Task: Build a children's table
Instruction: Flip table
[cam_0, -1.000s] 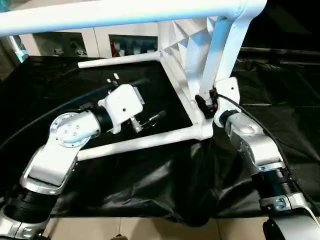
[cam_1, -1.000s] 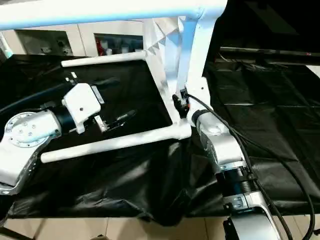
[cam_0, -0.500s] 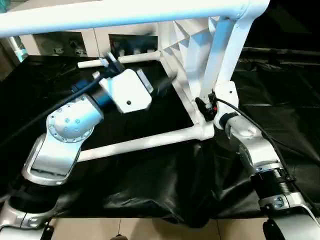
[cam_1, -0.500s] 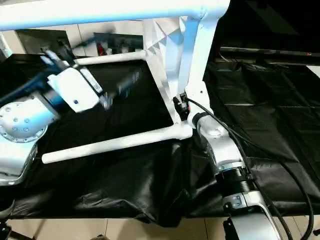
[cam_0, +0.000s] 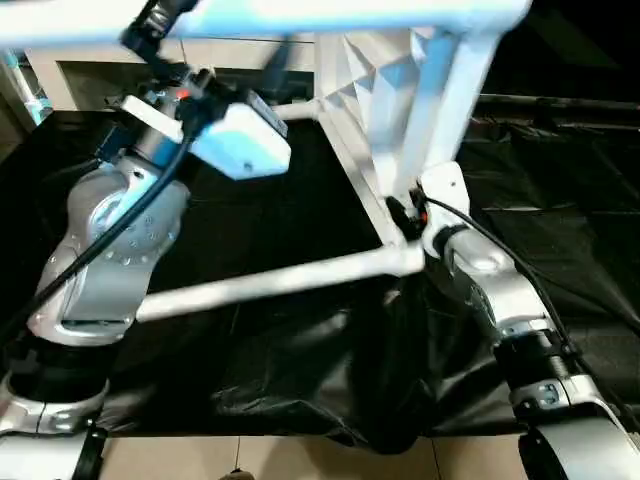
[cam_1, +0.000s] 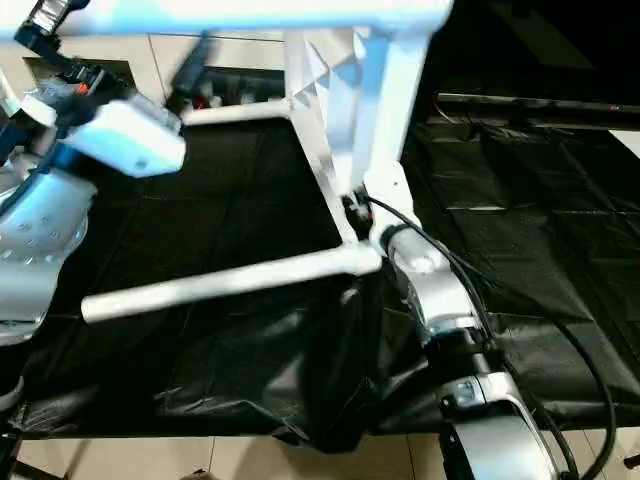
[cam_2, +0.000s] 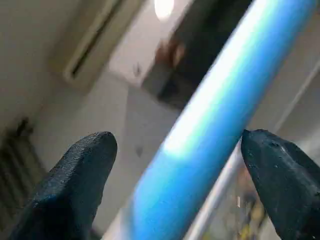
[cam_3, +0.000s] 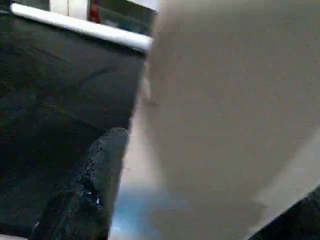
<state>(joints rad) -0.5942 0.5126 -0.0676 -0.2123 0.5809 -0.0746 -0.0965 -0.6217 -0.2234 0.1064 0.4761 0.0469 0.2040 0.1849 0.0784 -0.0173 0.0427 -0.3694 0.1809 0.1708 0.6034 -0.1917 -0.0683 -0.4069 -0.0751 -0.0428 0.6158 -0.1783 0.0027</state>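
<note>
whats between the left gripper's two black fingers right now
A white tapered tube leg of the children's table runs through the gap of the left gripper, jaws wide open and apart from it, in the left wrist view.

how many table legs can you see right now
3: one leg across the top, one pointing left above the black cloth, one at the back.

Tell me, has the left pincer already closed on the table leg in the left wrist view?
No. The left pincer stands wide open, its two black fingers on either side of the table leg with gaps showing.
</note>
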